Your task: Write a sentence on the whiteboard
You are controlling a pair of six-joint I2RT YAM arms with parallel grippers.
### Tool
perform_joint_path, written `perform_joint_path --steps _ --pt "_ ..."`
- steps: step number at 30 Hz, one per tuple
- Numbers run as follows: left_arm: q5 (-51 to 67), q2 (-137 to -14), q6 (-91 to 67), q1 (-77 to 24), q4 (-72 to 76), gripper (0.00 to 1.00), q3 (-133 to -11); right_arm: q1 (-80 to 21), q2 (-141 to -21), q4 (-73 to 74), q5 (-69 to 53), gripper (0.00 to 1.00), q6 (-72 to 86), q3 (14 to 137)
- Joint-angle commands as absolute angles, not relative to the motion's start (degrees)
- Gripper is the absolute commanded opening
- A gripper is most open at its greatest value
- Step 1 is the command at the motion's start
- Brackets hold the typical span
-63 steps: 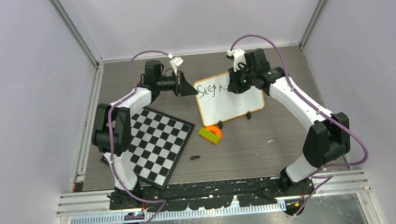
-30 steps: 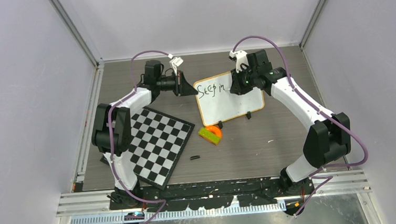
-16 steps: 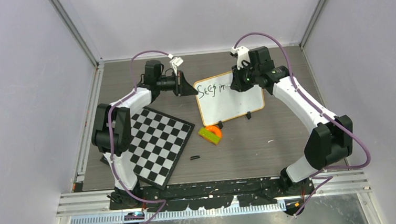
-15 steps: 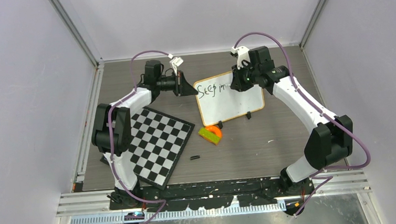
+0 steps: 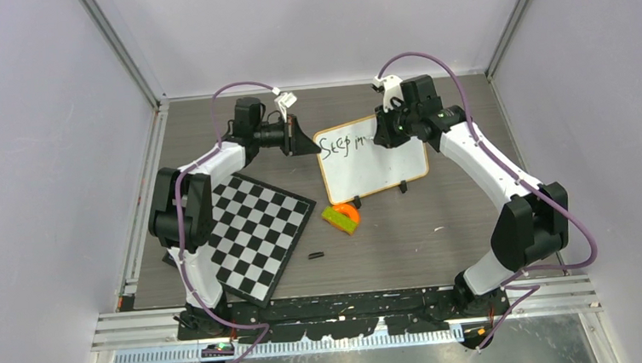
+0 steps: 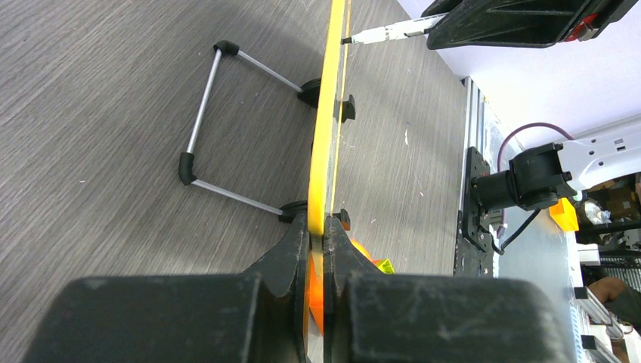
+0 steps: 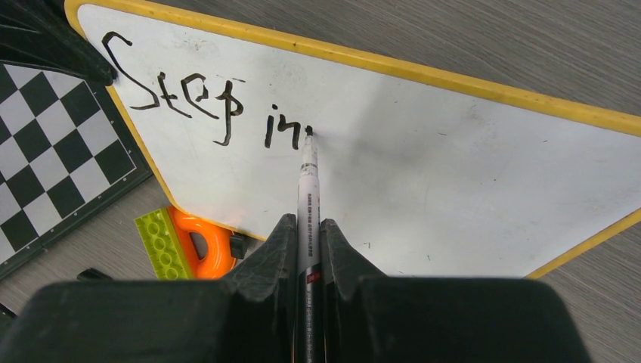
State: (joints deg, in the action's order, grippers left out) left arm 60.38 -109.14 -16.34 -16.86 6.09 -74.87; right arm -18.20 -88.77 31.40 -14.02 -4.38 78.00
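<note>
On the grey wood-grain table (image 5: 440, 224), far centre, my left gripper (image 6: 317, 228) pinches the side edge of the glossy white yellow-framed whiteboard (image 7: 453, 166) to steady it upright, while my right gripper (image 7: 307, 221) clamps a slim white marker (image 7: 308, 181), tip pressed just after the dark handwritten sentence (image 7: 204, 106), which reads "Step in".

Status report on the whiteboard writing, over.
Left gripper clamps whiteboard edge. Right gripper holds marker, tip on board. Sentence reads "Step in". Nothing blocking.

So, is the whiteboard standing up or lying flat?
Standing up: the whiteboard rests on its feet and wire stand, the left tool clamping its edge.
</note>
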Motion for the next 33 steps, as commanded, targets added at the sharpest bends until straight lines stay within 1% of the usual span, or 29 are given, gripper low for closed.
perform_joint_path --steps 1,18,33 --pt "60.27 -107.76 -14.77 -17.58 6.42 0.0 -75.26 -18.01 -89.1 28.61 -11.87 0.0 -4.92 79.49" --pt "60.2 -107.49 -14.59 -17.58 6.33 0.0 -75.29 -17.96 -86.75 29.16 -12.46 0.0 -5.01 75.63" --pt "60.12 -107.34 -14.49 -17.58 6.24 0.0 -75.11 -17.89 -85.91 30.16 -11.08 0.0 -6.25 76.35"
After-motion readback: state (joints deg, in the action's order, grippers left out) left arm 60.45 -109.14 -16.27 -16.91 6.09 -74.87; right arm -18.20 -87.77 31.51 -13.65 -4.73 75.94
